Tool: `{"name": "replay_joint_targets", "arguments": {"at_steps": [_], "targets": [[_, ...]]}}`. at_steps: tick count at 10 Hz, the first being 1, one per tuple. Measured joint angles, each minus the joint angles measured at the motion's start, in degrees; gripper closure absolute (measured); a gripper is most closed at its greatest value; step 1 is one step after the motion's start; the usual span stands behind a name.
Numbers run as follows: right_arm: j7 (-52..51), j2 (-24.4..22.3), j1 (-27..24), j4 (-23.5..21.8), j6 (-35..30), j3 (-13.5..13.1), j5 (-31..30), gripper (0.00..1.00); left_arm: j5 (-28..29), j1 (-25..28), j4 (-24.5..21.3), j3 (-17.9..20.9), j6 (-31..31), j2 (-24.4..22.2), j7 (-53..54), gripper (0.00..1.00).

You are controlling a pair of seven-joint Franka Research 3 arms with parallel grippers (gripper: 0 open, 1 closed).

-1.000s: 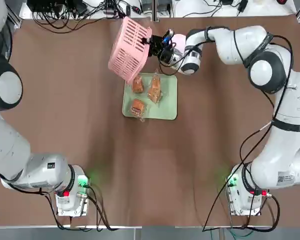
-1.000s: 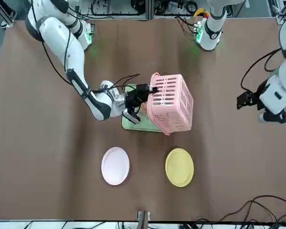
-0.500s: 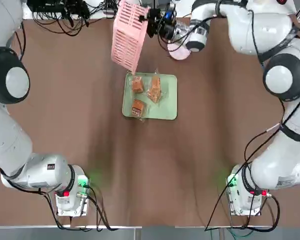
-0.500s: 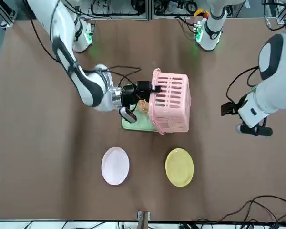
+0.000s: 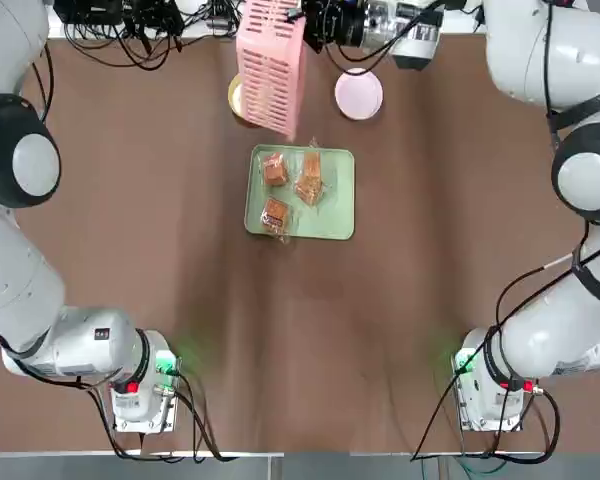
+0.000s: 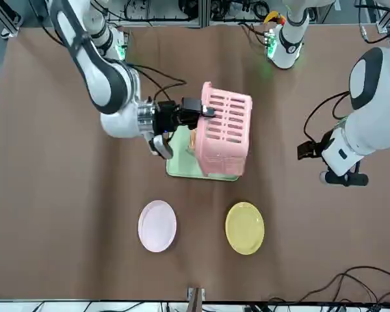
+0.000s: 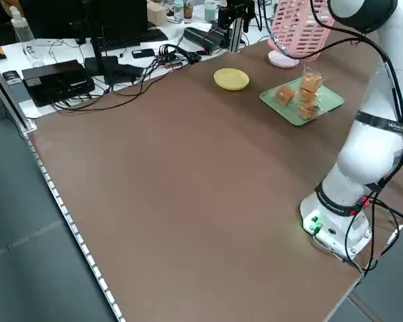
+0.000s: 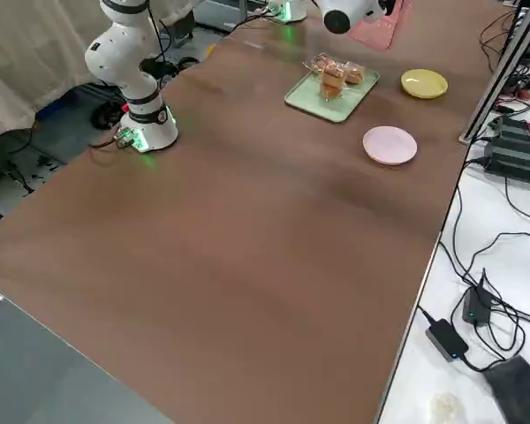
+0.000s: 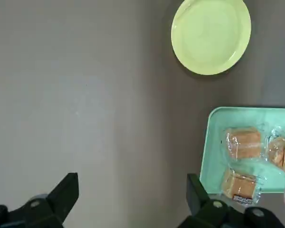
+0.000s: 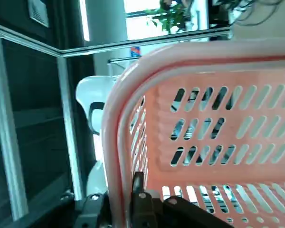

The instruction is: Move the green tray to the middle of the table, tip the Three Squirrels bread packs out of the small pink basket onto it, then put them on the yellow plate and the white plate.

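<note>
My right gripper [image 6: 196,112] is shut on the thick rim of the small pink basket [image 6: 222,138], holding it on its side in the air over the far end of the green tray [image 5: 336,218]. The right wrist view shows the basket's rim [image 10: 118,142] pinched between the fingers. The tray lies mid-table with Three Squirrels bread packs [image 5: 274,170] [image 5: 309,178] [image 5: 275,215] on it. Beyond the tray lie the white plate [image 5: 358,95] and the yellow plate [image 6: 244,227]; the basket partly hides the yellow one from above. My left gripper [image 9: 130,199] hangs open above bare table beside the tray [image 9: 213,142].
Cables and equipment line the table's far edge [image 5: 130,25]. Both arm bases [image 5: 140,385] [image 5: 490,385] stand at the near edge. A wide stretch of brown table [image 5: 300,330] lies between the tray and the bases.
My right gripper has raised the basket and carried it toward the far edge, turning it more upright. The packs stay on the tray. My left arm has shifted slightly.
</note>
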Motion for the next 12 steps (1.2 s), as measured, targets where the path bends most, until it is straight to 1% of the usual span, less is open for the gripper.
{"name": "replay_joint_targets", "arguments": {"at_steps": [2, 5, 6, 7, 9, 10, 11, 12], "targets": [[7.7, -4.2, -0.1, -2.0, 0.0, -3.7, -9.8, 0.93, -0.3, -0.2, 0.0, 0.0, 0.0, 0.0, -1.1, 0.00], [16.8, -11.3, -0.2, -6.8, -0.3, -9.2, -25.0, 0.93, -0.3, -0.3, -0.1, -0.1, 0.0, 0.2, -3.9, 0.00], [18.7, -13.5, -0.2, -8.3, -2.0, -11.8, -30.7, 0.93, -0.3, -0.9, -0.3, -0.2, 0.0, 0.3, -4.6, 0.00], [20.3, -15.2, -0.2, -9.3, -6.1, -15.4, -37.1, 0.93, -0.3, -2.0, -0.5, -0.2, 0.0, 0.6, -4.8, 0.00], [21.2, -16.7, -0.5, -9.7, -16.1, -24.7, -51.5, 0.93, -0.4, -5.0, -1.0, -0.3, 0.0, 1.1, -5.0, 0.00], [21.1, -17.0, -0.8, -9.8, -18.5, -27.8, -58.6, 0.93, -0.5, -7.3, -1.4, -0.6, -0.1, 1.5, -5.0, 0.00], [21.3, -17.2, -0.9, -10.0, -19.1, -29.2, -65.1, 0.93, -0.8, -10.5, -2.0, -0.8, -0.1, 2.4, -5.1, 0.00], [21.5, -17.3, -0.9, -10.6, -19.1, -29.7, -70.8, 0.93, -0.9, -14.7, -2.5, -0.9, -0.1, 3.9, -7.6, 0.00]]}}
